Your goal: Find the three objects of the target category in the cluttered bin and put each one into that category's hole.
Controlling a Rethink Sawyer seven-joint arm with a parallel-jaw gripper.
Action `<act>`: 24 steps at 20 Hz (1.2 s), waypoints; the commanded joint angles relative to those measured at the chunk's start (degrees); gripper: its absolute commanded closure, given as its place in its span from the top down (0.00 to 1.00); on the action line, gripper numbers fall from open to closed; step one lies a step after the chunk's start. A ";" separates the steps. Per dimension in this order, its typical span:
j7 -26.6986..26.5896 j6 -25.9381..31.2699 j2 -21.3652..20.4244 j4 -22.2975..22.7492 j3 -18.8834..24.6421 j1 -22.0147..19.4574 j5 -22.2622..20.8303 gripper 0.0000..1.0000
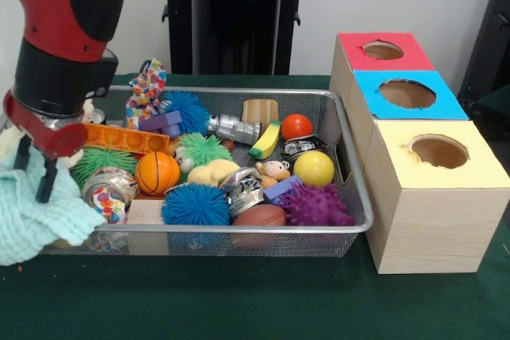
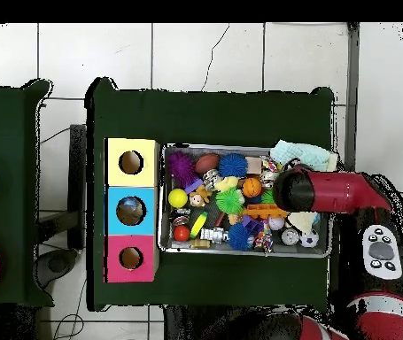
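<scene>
Hovering over the left end of the wire bin (image 1: 351, 227), the red and black arm (image 1: 64, 37) points its pincer (image 1: 35, 174) downward. 2 dark fingers (image 1: 48, 182) show below the red wrist plate, spread apart with nothing between them, just in front of a pale mint cloth (image 1: 36, 216) that hangs over the bin's near left corner.

Bin sits on the green bench (image 1: 239, 300), packed with toys. Near row, left to right: a jar of coloured beads (image 1: 107, 193), a blue spiky ball (image 1: 195, 205), a brown football (image 1: 259, 216), a purple spiky ball (image 1: 315, 206). Middle: an orange basketball (image 1: 157, 173), a green spiky ball (image 1: 203, 149), a yellow ball (image 1: 314, 168). Far side: another blue spiky ball (image 1: 188, 111), a metal cylinder (image 1: 233, 128), a banana-like yellow and green piece (image 1: 265, 140), a red-orange ball (image 1: 296, 127).

Right of the bin, touching its side, stand 3 wooden boxes in a row, each with 1 round hole on top: yellow box (image 1: 446, 173) nearest, blue box (image 1: 406, 95) in the middle, red box (image 1: 381, 51) farthest. Cannot tell which category each hole takes.

In the overhead view the arm (image 2: 329, 191) reaches across the bin end opposite the boxes.
</scene>
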 commanded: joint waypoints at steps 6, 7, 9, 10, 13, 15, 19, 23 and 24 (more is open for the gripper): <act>-9.61 16.53 -1.41 4.63 -2.48 7.76 -3.43 1.00; -9.08 17.11 -1.47 4.82 -2.70 8.00 -3.13 1.00; -8.20 17.24 -1.33 5.43 -2.85 8.26 -2.81 1.00; -8.01 17.66 -1.32 5.61 -2.93 8.34 -2.60 1.00; -6.54 21.66 -1.09 7.90 -2.16 7.31 1.11 1.00; -5.47 23.48 -0.18 8.91 -1.70 6.42 2.97 1.00; -4.53 25.56 1.20 10.22 -1.88 5.69 4.16 1.00; -4.43 30.84 2.33 9.90 -1.93 4.99 5.91 1.00; -4.48 31.98 2.90 9.38 -2.10 4.89 5.91 1.00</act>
